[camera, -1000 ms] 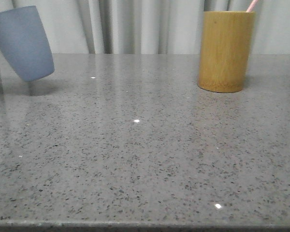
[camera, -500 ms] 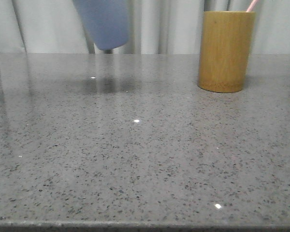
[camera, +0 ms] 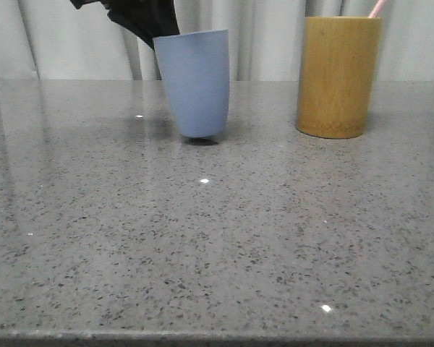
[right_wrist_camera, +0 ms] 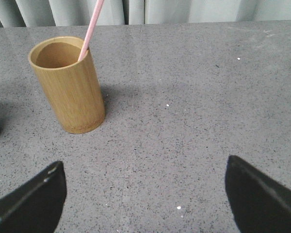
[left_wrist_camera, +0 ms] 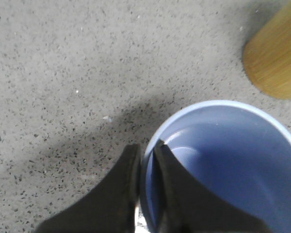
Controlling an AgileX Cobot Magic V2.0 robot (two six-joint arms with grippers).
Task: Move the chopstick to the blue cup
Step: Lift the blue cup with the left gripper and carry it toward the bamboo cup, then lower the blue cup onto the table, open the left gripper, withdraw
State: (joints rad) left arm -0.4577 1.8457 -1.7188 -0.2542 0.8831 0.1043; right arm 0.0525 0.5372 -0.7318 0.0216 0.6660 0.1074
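Note:
The blue cup (camera: 195, 83) stands upright near the middle back of the grey table, its base at or just above the surface. My left gripper (left_wrist_camera: 147, 151) is shut on its rim, one finger inside and one outside; its black body (camera: 137, 18) shows above the cup's left side. The cup (left_wrist_camera: 233, 165) looks empty inside. A pale pink chopstick (camera: 377, 8) sticks out of the yellow-brown bamboo cup (camera: 338, 76) at the back right, also in the right wrist view (right_wrist_camera: 90, 30). My right gripper (right_wrist_camera: 145, 182) is open and empty over bare table, away from the bamboo cup (right_wrist_camera: 70, 85).
The grey speckled table (camera: 217, 238) runs to a front edge at the bottom of the front view. White curtains (camera: 72, 43) hang behind the table. The bamboo cup's side (left_wrist_camera: 276, 58) shows close beside the blue cup in the left wrist view.
The blue cup, held tilted in the air at the far left, has moved right and come down upright near the table's middle back. The bamboo cup and chopstick have not moved.

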